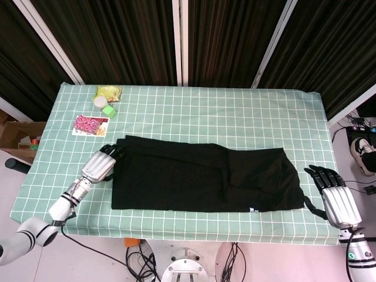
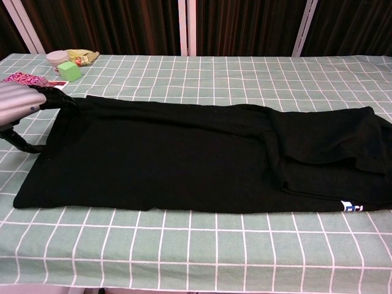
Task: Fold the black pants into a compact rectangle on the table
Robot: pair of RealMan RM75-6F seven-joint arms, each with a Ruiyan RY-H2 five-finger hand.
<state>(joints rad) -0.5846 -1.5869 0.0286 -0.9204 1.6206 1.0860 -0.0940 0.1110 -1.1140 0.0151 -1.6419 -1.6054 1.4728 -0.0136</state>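
The black pants lie flat along the green checked table, folded lengthwise, with a small white label near the front right edge. My left hand sits at the pants' left end, fingers spread and touching the cloth edge, holding nothing that I can see. My right hand hovers past the pants' right end near the table's front right corner, fingers apart and empty. The chest view does not show the right hand.
At the back left of the table stand a white jar, a green cube, a yellow-green packet and a pink patterned card. Dark curtains hang behind the table.
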